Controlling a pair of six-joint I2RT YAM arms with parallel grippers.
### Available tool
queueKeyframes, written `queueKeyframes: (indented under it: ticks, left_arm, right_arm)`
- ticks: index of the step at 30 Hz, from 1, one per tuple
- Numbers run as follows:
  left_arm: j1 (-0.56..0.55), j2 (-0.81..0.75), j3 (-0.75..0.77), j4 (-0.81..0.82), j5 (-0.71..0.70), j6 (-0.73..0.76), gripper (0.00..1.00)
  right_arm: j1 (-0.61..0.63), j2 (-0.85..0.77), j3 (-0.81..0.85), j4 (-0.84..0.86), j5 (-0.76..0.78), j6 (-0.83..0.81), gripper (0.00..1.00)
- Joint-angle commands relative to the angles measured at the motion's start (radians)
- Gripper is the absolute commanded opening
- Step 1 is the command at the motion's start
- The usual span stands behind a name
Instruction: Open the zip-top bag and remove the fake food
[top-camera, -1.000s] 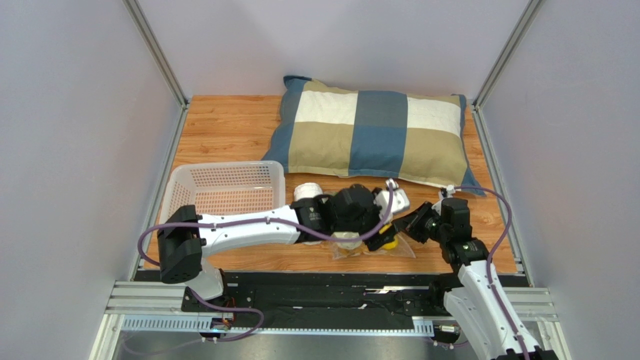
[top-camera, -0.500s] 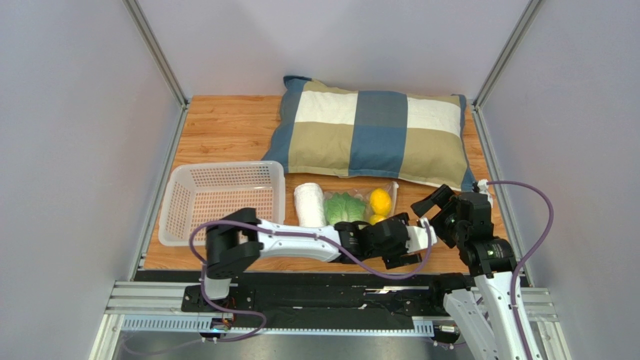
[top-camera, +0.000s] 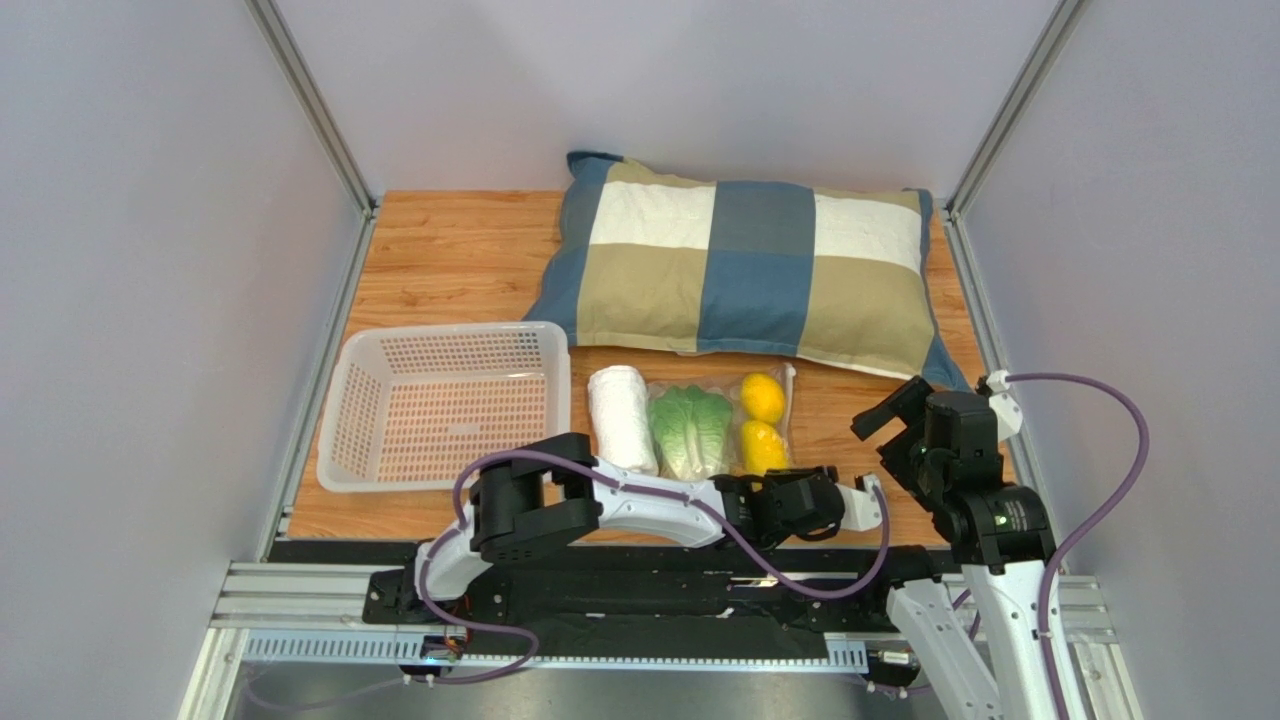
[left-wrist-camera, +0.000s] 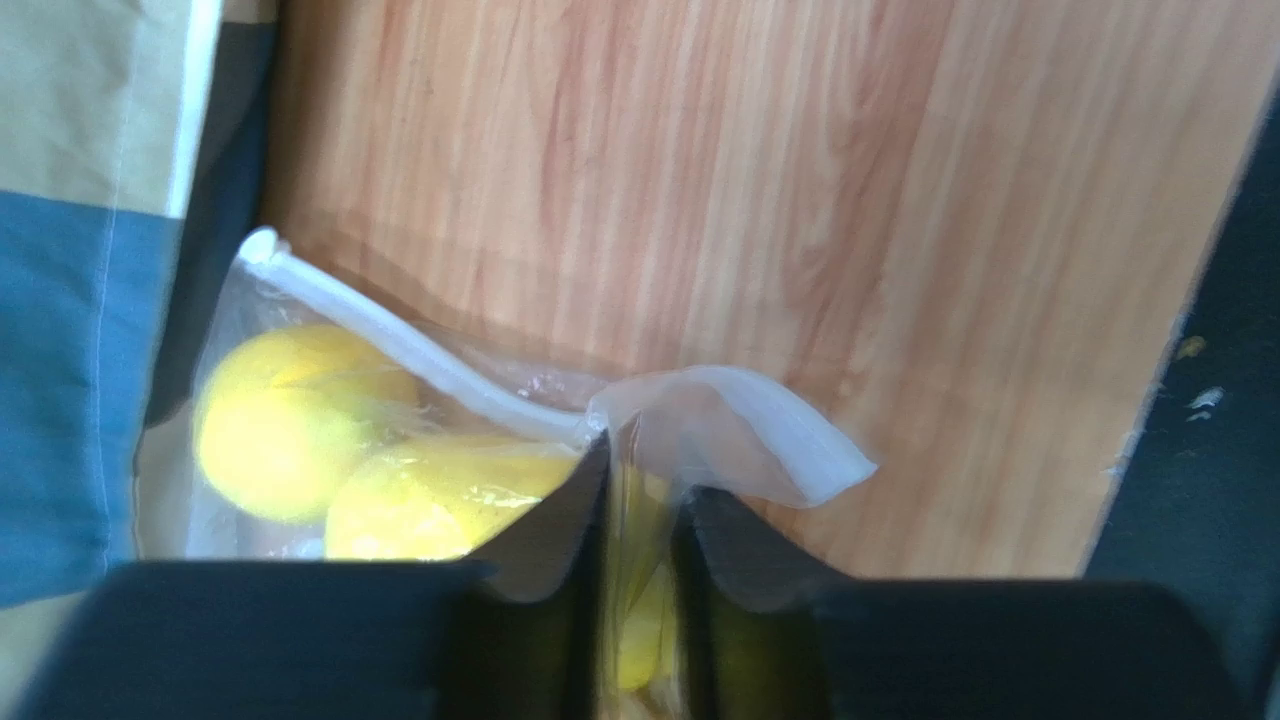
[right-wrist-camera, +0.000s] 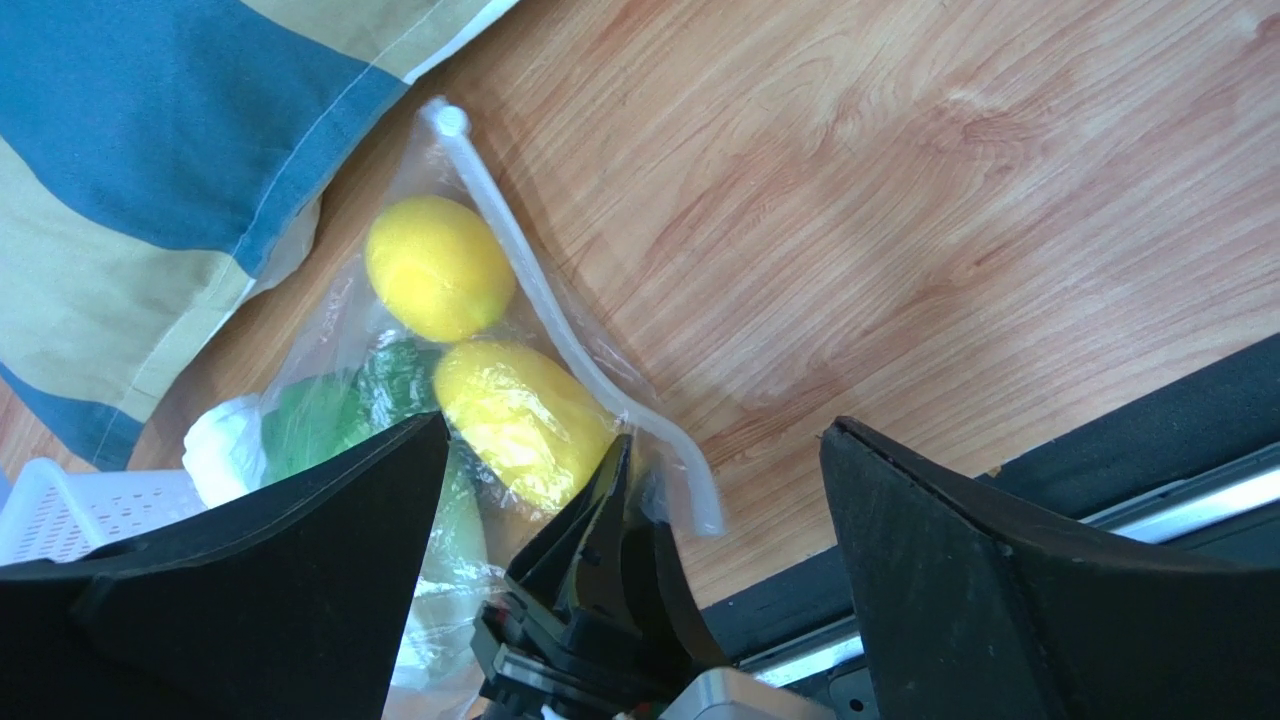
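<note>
The near corner of the bag (left-wrist-camera: 736, 435) was pinched between the shut fingers of the left gripper (left-wrist-camera: 639, 480). The lemons (top-camera: 762, 399) and cabbage (top-camera: 688, 428) were held inside, toward 12 o'clock. The right gripper (right-wrist-camera: 634, 432) was held wide open, apart, at the bag's 3 o'clock. The pillow (top-camera: 751, 263) was seen beyond.

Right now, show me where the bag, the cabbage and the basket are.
bag (left-wrist-camera: 413, 348), left wrist view, on its white zip strip.
cabbage (top-camera: 688, 428), top view, middle of the leaves.
basket (top-camera: 436, 408), top view, bare mesh floor.
</note>
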Motion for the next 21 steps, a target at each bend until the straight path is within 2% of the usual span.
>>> queueKeyframes:
  ticks: [1,6,9,13,17,21]
  left_arm:
    - [-0.003,0.012,0.017,0.087,-0.122,0.052,0.02]
    - [-0.001,-0.116,-0.039,0.058,-0.070,0.002,0.00]
    - [-0.003,-0.255,-0.098,0.023,0.013,-0.044,0.00]
    - [0.006,-0.442,-0.180,0.009,0.220,-0.110,0.00]
    - [0.048,-0.564,-0.259,0.067,0.361,-0.158,0.00]
    - [0.091,-0.633,-0.322,0.100,0.423,-0.204,0.00]
  right_arm:
    - [-0.004,0.016,0.019,-0.005,0.037,0.007,1.00]
    - [-0.014,0.007,-0.057,0.065,0.026,0.011,1.00]
    - [-0.025,0.029,-0.082,0.127,-0.058,0.014,1.00]
    - [-0.031,0.073,-0.073,0.176,-0.135,0.022,1.00]
    - [-0.038,0.113,-0.067,0.225,-0.190,0.045,1.00]
    - [-0.039,0.130,-0.071,0.256,-0.243,0.068,1.00]
